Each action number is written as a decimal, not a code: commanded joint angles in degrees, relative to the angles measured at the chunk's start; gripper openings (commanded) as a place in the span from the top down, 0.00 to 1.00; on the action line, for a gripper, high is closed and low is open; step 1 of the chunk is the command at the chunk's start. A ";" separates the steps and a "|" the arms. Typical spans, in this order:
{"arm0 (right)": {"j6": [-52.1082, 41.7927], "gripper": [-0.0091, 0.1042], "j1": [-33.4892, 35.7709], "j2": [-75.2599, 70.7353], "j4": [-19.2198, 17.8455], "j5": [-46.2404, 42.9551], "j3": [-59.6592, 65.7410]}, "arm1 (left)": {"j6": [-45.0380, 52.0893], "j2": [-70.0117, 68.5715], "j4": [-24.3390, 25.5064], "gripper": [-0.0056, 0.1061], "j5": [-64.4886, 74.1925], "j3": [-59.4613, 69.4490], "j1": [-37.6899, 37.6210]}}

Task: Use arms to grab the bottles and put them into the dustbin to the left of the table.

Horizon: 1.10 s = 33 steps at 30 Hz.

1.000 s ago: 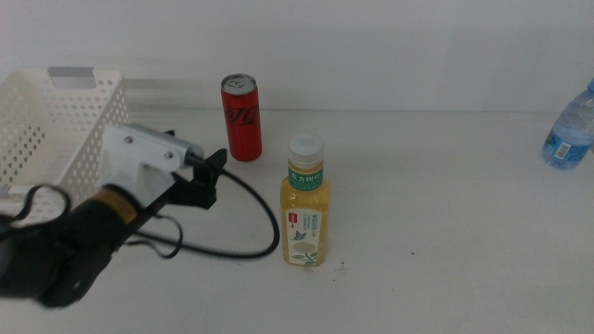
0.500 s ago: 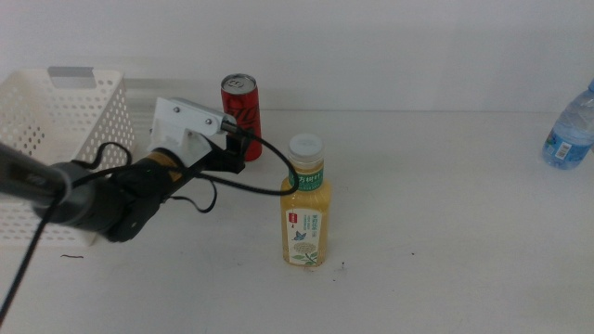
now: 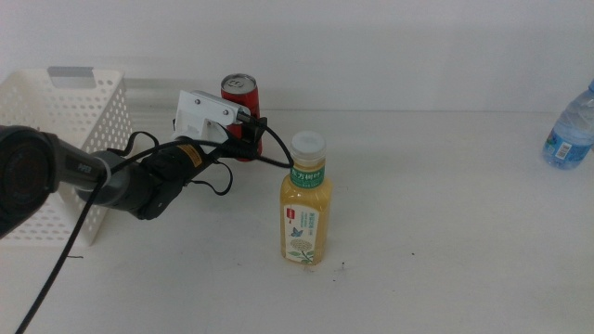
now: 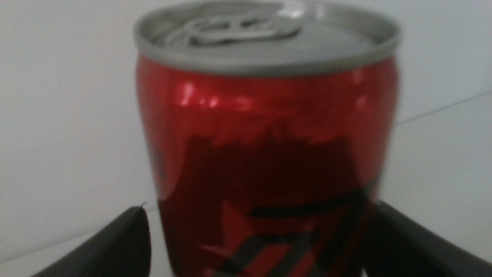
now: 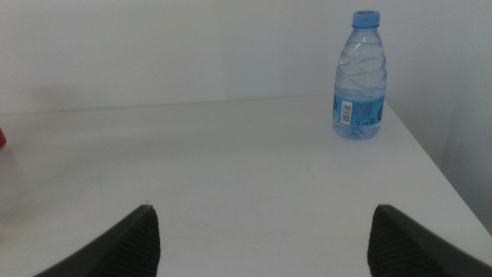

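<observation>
Now cola can btwn left gripper (upright)

White table carries cola can, tea bottle, water bottle, dustbin.

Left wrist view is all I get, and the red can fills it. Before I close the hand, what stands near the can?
Observer: The tea bottle stands upright to the right of the cola can, nearer the middle camera and apart from it.
Operator: Where is the dustbin?
Observer: The white dustbin sits at the table's left side, left of the can.
Operator: And the other arm?
Observer: It is out of the middle view. The right hand is open over bare table, and the water bottle stands upright ahead of it.
</observation>
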 commanded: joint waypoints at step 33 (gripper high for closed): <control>-0.24 0.10 -0.30 -0.23 -0.62 -0.38 0.23 | -7.62 -44.61 3.91 0.71 31.43 21.45 0.03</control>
